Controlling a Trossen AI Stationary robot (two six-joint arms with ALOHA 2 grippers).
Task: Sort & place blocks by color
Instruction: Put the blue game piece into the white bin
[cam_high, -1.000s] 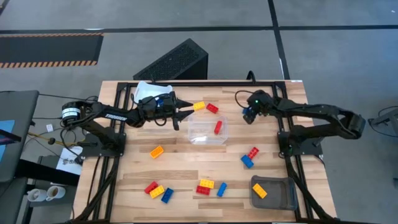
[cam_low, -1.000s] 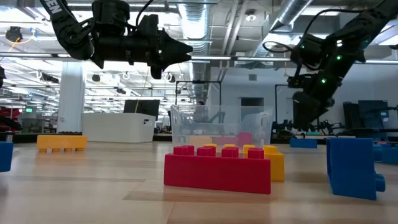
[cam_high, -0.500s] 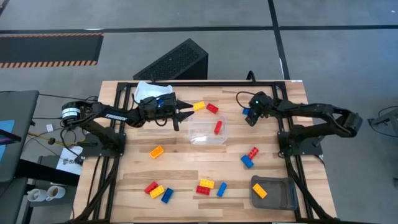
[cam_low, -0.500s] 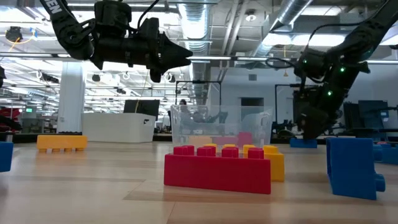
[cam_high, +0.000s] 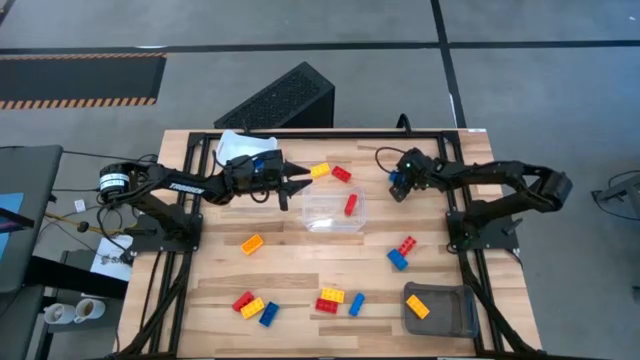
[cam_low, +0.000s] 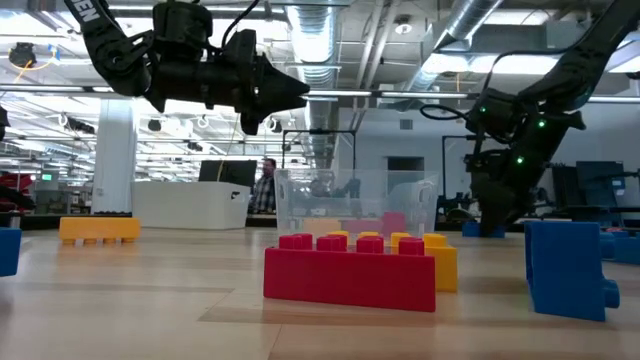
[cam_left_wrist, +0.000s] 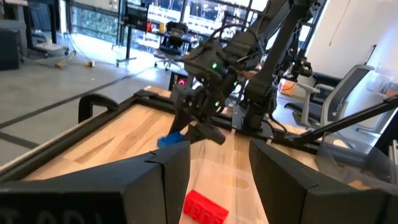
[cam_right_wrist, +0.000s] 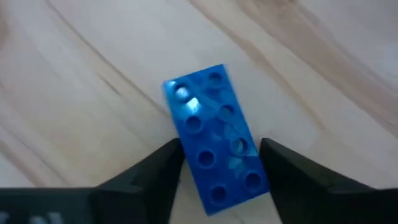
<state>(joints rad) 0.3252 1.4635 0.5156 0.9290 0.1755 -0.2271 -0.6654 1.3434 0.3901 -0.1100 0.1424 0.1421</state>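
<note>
A blue block (cam_right_wrist: 214, 140) lies on the wood at the table's back right (cam_high: 397, 182). My right gripper (cam_high: 401, 186) is down over it, its fingers (cam_right_wrist: 155, 171) closing on both long sides. My left gripper (cam_high: 295, 187) hovers open and empty beside the clear tray (cam_high: 333, 212), which holds one red block (cam_high: 350, 205). A yellow block (cam_high: 320, 170) and a red block (cam_high: 341, 174) lie just behind that tray. Other red, yellow and blue blocks are scattered over the front half, among them a red one (cam_low: 350, 270) close to the low camera.
A grey tray (cam_high: 445, 312) at the front right holds a yellow block (cam_high: 417, 307). A white tray (cam_high: 238, 147) sits at the back left behind my left arm. A person (cam_low: 265, 185) walks in the room beyond the table.
My right gripper has dropped a little and narrowed its fingers around the blue block. My left arm has stayed put. A person has come into the background.
</note>
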